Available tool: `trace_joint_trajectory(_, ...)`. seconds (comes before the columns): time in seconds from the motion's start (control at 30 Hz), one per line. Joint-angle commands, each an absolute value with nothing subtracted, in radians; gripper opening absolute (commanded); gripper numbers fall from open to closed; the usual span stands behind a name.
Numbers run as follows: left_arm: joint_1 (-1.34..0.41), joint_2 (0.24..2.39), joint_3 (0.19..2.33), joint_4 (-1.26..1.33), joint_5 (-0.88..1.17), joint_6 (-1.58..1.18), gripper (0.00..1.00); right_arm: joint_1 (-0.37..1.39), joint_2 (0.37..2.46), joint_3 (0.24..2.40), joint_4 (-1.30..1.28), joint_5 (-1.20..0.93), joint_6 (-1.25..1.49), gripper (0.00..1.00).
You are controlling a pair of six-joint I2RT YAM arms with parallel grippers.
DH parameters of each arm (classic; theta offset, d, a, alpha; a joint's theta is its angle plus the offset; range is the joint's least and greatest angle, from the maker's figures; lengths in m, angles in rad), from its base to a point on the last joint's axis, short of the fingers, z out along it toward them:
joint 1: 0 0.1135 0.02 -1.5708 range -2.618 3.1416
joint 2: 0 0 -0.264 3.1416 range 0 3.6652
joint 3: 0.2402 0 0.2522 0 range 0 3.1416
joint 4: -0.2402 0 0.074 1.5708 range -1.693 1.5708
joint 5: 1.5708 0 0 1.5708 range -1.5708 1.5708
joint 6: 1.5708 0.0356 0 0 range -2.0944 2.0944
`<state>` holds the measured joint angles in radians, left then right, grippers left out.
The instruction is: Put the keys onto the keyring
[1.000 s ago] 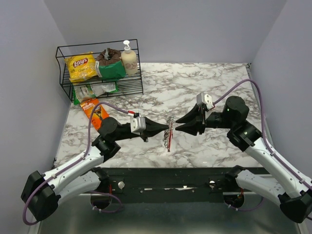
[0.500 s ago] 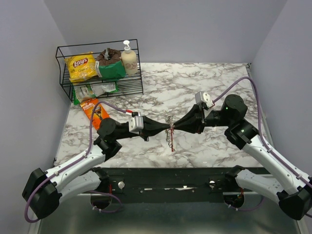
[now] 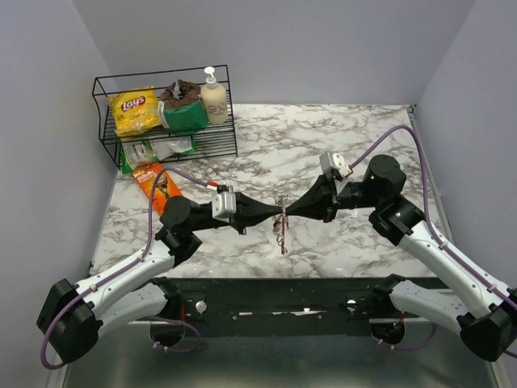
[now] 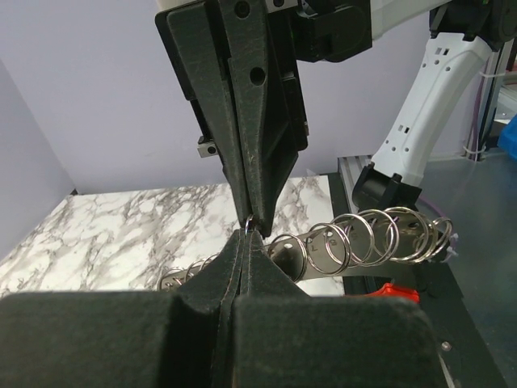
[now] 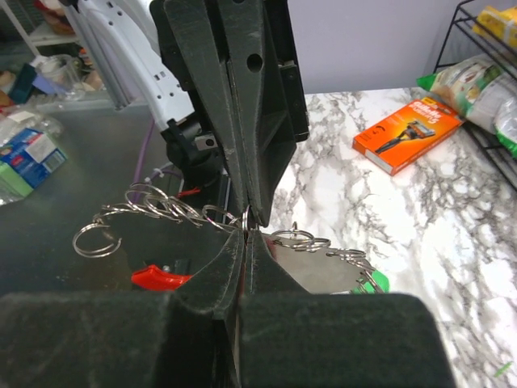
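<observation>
My left gripper (image 3: 277, 212) and right gripper (image 3: 289, 212) meet tip to tip above the table's front middle. Both are shut on one small silvery ring of the keyring (image 3: 282, 226), which hangs between them as a string of metal rings with a thin red part at its lower end. In the left wrist view the left gripper (image 4: 249, 232) faces the right fingers (image 4: 257, 121), and the keyring's silvery rings (image 4: 363, 238) trail right. In the right wrist view the right gripper (image 5: 246, 232) pinches the same ring. A green key head (image 5: 373, 281) and a red part (image 5: 160, 277) hang below.
A black wire basket (image 3: 166, 121) with a chip bag, snack packs and a soap bottle stands at the back left. An orange box (image 3: 155, 184) lies in front of it and also shows in the right wrist view (image 5: 408, 133). The marble table (image 3: 347, 145) extends behind.
The right gripper was open and apart from the ring bundle; it moved left and shut on it, tip to tip with the left gripper. The bundle has lifted slightly.
</observation>
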<state>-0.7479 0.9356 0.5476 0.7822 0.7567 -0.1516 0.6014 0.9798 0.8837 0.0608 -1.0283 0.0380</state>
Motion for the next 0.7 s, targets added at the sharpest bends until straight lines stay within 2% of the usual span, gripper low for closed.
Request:
trace_joint_trajectory(0.0, -0.750, 0.930, 0.580, 0.853, 0.772, -0.163, 0.00, 0.606, 0.991, 0.902, 0.080, -1.069, 0.049, 0.01)
trace_joint_trajectory(0.23, -0.750, 0.931, 0.581, 0.841, 0.779, -0.176, 0.00, 0.606, 0.999, 0.902, 0.075, -1.071, 0.048, 0.01)
trace_joint_trajectory(0.43, -0.750, 0.920, 0.624, 0.684, 0.772, -0.133, 0.00, 0.604, 1.002, 0.926, 0.012, -1.057, 0.009, 0.01)
trace_joint_trajectory(0.5, -0.750, 0.917, 0.635, 0.635, 0.772, -0.117, 0.08, 0.607, 1.005, 0.934, 0.003, -1.052, 0.009, 0.01)
trace_joint_trajectory(0.57, -0.750, 0.913, 0.649, 0.598, 0.772, -0.101, 0.24, 0.606, 1.006, 0.939, -0.038, -1.043, -0.024, 0.01)
trace_joint_trajectory(0.67, -0.750, 0.899, 0.695, 0.465, 0.765, -0.042, 0.37, 0.606, 1.005, 0.957, -0.083, -1.023, -0.048, 0.01)
